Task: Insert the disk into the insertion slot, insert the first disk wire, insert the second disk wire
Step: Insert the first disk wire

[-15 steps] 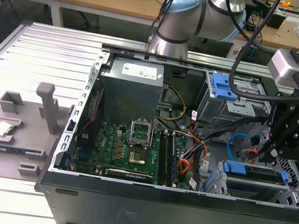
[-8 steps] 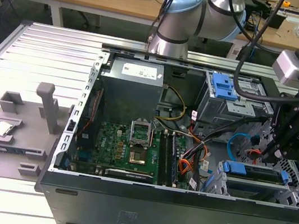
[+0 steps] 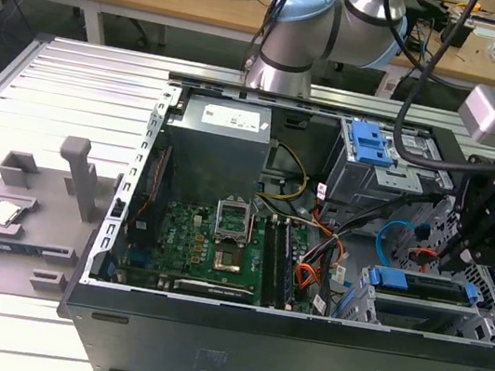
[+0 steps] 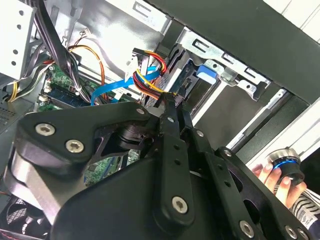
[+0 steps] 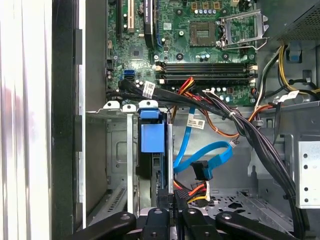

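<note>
The disk sits inside the insertion slot, and its blue carrier shows at the cage's edge. My gripper is shut on the black plug of the first disk wire, a red, yellow and black bundle. In the first wrist view the gripper holds that plug just behind the disk's rear end. The second disk wire, a light-blue cable, curls in a loop beside it with its black plug hanging free. In the exterior view the gripper hangs above the cage, close to the light-blue cable.
A thick black cable bundle crosses above the drive cage. The motherboard lies at the case's middle, with a taller grey cage and its blue latch behind. A person's hand holds a knob outside the case wall.
</note>
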Controlling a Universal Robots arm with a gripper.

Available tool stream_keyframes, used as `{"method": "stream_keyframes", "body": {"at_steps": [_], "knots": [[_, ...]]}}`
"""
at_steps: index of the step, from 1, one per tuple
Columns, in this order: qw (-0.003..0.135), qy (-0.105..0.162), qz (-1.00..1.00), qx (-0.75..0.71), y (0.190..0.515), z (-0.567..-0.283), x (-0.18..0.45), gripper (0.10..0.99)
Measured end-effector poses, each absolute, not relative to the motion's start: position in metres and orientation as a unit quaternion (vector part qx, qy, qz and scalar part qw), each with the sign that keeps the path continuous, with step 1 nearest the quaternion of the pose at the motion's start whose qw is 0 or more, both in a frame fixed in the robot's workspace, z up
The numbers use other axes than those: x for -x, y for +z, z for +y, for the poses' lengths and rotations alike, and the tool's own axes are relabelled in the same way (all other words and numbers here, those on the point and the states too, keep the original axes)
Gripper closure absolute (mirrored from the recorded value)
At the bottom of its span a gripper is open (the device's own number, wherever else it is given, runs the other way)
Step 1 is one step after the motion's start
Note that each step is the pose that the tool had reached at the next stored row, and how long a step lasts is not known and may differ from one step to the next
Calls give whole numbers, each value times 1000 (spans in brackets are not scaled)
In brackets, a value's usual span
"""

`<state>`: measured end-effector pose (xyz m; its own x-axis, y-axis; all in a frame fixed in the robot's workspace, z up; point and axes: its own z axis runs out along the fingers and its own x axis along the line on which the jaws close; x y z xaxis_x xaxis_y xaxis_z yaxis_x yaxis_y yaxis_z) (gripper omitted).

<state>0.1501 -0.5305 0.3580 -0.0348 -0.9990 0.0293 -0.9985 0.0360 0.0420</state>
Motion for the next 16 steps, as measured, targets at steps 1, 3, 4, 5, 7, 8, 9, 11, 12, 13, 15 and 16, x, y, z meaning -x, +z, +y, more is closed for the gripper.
{"method": "stream_keyframes", "body": {"at_steps": [1,3,4,5,7,8,9,11,12,13,15,16], "knots": [[25,-5,-719,-694,358,-531,-150,922],[25,-5,-719,-694,358,-532,-150,922],[25,-5,-719,-694,358,-533,-150,922],[25,-5,-719,-694,358,-533,-150,922],[25,-5,-719,-694,357,-535,-150,922],[25,-5,-719,-694,357,-536,-150,922],[25,-5,-719,-694,357,-537,-150,922],[25,-5,-719,-694,357,-538,-150,922],[25,-5,-719,-694,357,-538,-150,922],[25,-5,-719,-694,357,-539,-150,922],[25,-5,-719,-694,357,-540,-150,922],[25,-5,-719,-694,357,-540,-150,922]]}}
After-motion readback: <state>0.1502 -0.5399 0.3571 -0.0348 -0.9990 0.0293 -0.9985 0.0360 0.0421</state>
